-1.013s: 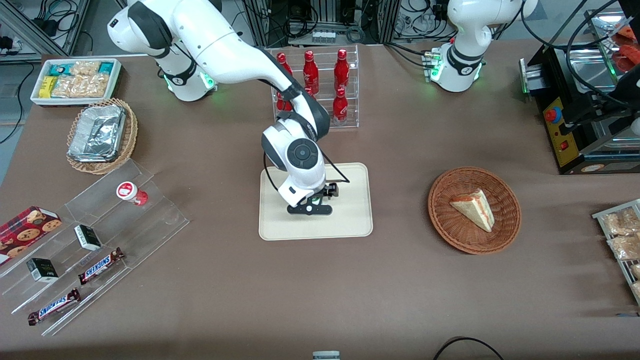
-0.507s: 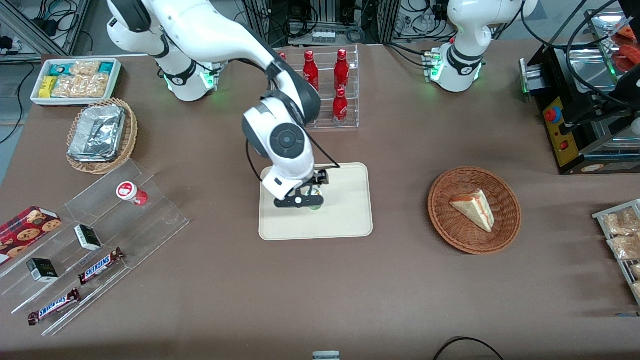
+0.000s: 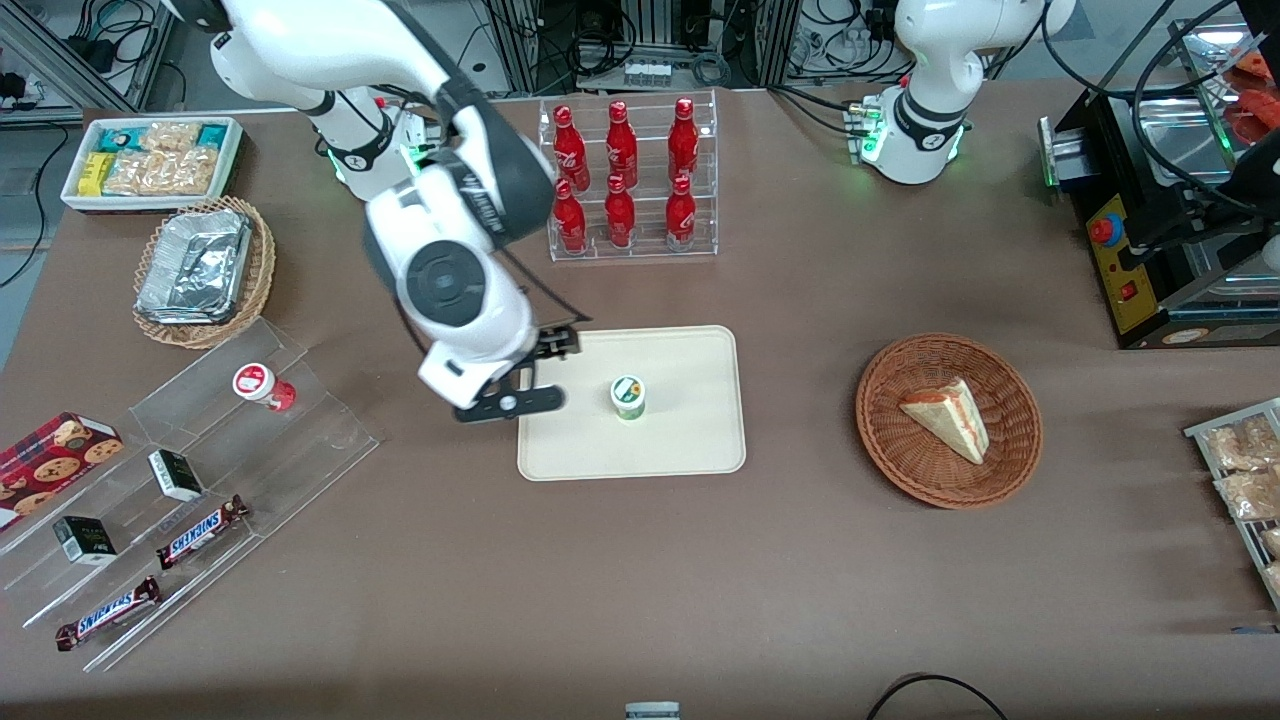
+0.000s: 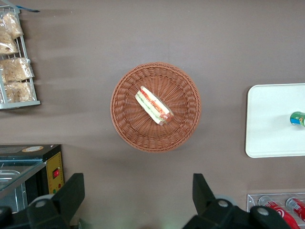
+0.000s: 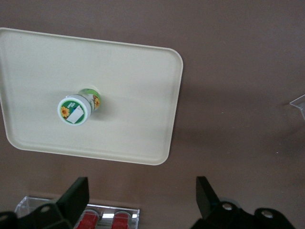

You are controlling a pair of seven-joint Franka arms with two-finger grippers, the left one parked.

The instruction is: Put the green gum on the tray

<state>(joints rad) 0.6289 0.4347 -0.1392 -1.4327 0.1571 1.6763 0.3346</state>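
Green gum (image 3: pixel 628 397) stands upright, lid up, near the middle of the tray (image 3: pixel 700 450). Claw (image 3: pixel 505 400), fingers spread wide and empty, hangs apparently above the surface; the gum lies toward its 3 o'clock, well apart.

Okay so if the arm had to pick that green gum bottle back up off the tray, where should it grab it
Probably by the green body just under the white lid, coming straight down from above. The green gum stands upright near the middle of the tray with nothing beside it, so the fingers could close on either side of its round body. The gripper is open and empty above the tray's edge toward the working arm's end.
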